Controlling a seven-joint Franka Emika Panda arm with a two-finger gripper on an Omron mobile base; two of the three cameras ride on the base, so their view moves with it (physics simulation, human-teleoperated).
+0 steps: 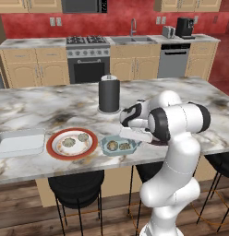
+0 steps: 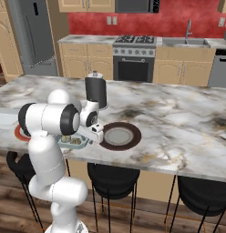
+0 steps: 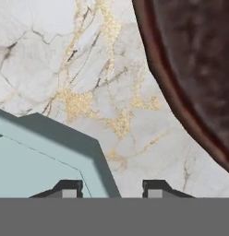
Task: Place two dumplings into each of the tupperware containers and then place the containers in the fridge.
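We see the small light blue container with the flared wavy rim (image 1: 119, 145) near the front edge of the marbled white-and-gold desk (image 1: 51, 106), with two beige pleated dumplings (image 1: 118, 146) lying inside it. Our claw (image 3: 111, 188) hangs low over the container's right rim; in the hand view one dark finger tip (image 3: 68, 188) sits inside the blue wall and the other outside it, the jaws partly apart, and we cannot tell whether they press the rim. Left of it, the red-rimmed round plate (image 1: 55, 152) carries two more dumplings (image 1: 75, 139), and the flat translucent white rectangular container (image 1: 20, 141) lies beside that. The dark brown round plate (image 2: 133, 135) lies just right of the blue container.
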